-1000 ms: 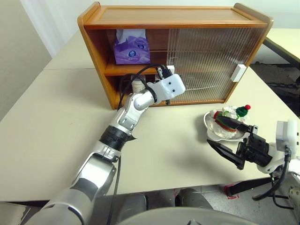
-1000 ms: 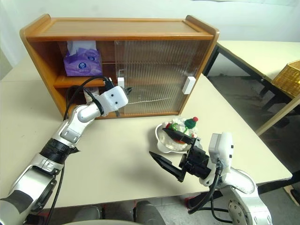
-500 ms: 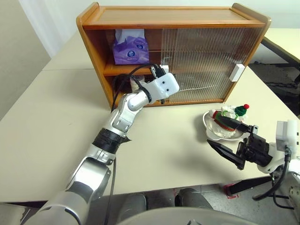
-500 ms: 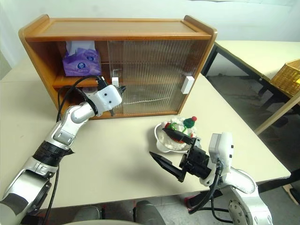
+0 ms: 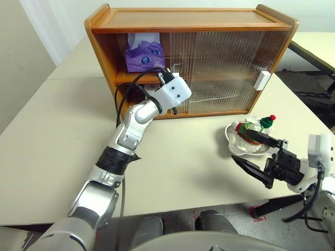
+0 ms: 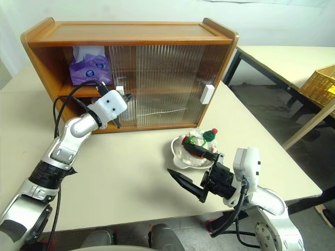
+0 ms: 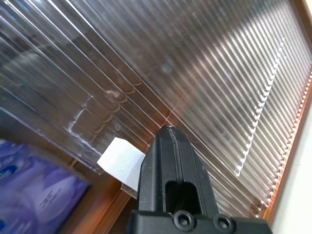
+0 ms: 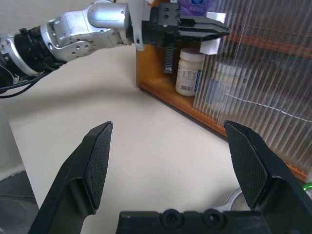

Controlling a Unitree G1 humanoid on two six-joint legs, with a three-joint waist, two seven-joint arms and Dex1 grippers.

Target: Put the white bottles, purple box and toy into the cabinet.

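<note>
The cabinet (image 5: 188, 18) stands at the back of the table. On its upper shelf, at the left end, sits the purple box (image 5: 144, 55). One white bottle (image 8: 189, 72) stands on the lower shelf at the door's edge, and a pale shape shows blurred behind the ribbed door beside it. My left gripper (image 7: 169, 130) is shut, its tip against the left sliding door next to the door's white handle (image 7: 122, 163). The toy (image 5: 256, 127) lies on its silver dish (image 5: 230, 141) at the front right. My right gripper (image 8: 168, 127) hovers open, level, just in front of the dish, holding nothing.
The right door's white handle (image 5: 260, 80) sits near the cabinet's right end. The beige table (image 5: 52, 136) stretches wide to the left of my left arm. A second table (image 6: 282, 57) and a wicker basket (image 6: 322, 83) stand off to the right.
My left gripper has moved left along the cabinet front, and the left sliding door has slid left with it, narrowing the opening. The right arm has kept still.
</note>
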